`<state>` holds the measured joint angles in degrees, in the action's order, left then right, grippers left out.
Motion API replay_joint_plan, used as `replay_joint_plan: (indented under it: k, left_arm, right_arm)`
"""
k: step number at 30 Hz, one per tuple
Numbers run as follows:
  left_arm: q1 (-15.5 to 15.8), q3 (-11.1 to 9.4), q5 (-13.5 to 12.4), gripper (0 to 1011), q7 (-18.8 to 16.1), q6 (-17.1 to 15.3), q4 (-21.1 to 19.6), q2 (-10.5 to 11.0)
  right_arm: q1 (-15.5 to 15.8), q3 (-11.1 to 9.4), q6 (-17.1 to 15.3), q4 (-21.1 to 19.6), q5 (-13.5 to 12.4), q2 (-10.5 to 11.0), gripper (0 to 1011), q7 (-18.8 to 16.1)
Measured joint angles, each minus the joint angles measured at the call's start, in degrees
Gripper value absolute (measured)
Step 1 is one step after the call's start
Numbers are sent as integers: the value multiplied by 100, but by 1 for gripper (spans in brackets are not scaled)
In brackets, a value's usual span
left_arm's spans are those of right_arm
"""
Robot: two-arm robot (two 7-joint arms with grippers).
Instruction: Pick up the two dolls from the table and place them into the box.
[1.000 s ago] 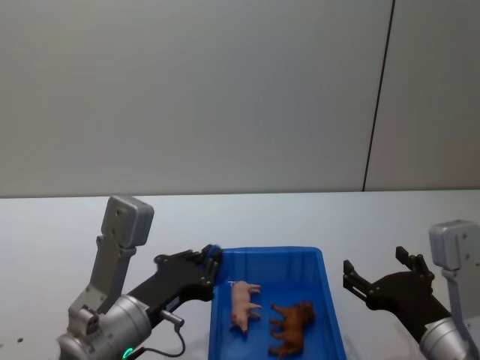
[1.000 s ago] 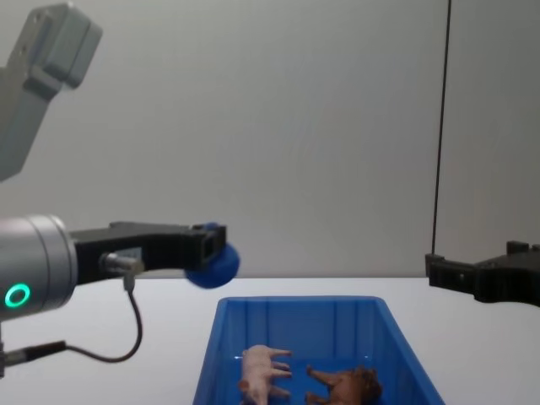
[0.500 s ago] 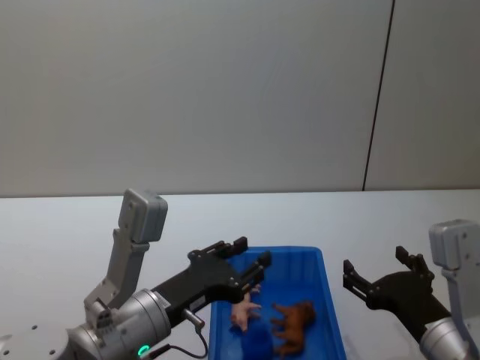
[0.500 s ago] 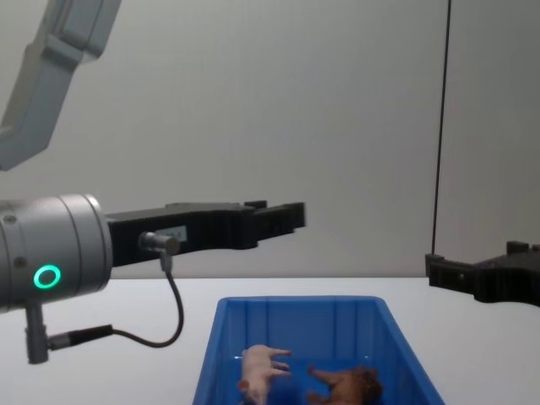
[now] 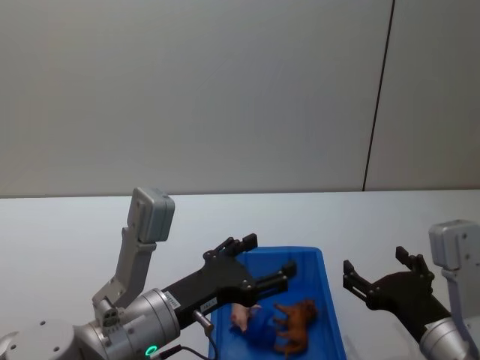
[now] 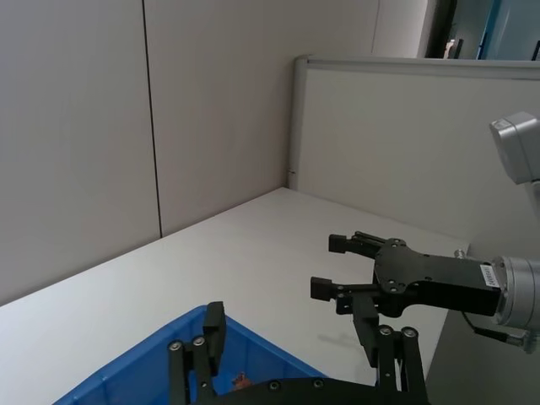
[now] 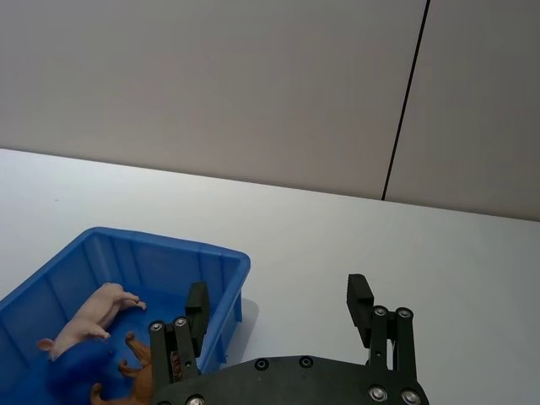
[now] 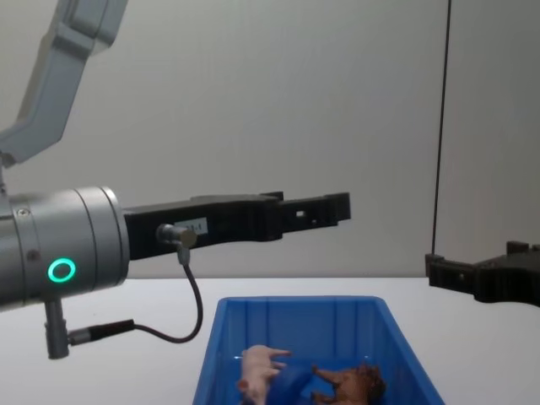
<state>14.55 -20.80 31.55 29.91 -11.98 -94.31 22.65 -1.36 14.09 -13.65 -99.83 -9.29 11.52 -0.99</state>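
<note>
Left gripper [image 5: 264, 264]: we see jaws apart above the box [image 5: 326, 300].
Right gripper [image 5: 379, 275]: jaws apart, empty.
Dolls: pig [image 5: 241, 317] and brown animal [image 5: 295, 324] inside.

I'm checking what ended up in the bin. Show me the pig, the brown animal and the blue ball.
pink pig [image 7: 94, 305]: right wrist view, on its back.
brown shaggy animal [image 5: 295, 321]: head view, on its body.
blue ball [image 5: 259, 331]: head view, on its top, between the two figurines inside the blue box [image 5: 327, 315].
</note>
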Motion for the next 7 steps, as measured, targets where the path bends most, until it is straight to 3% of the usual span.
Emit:
replay_joint_plan:
  k: [4, 7]
  left_arm:
    - [10, -6, 11, 1001, 55, 3, 8, -9]
    - [17, -11, 21, 1001, 87, 4, 14, -15]
  right_arm:
    - [0, 0, 0, 0, 0, 0, 1001, 0]
    - [0, 0, 0, 0, 0, 0, 1001, 0]
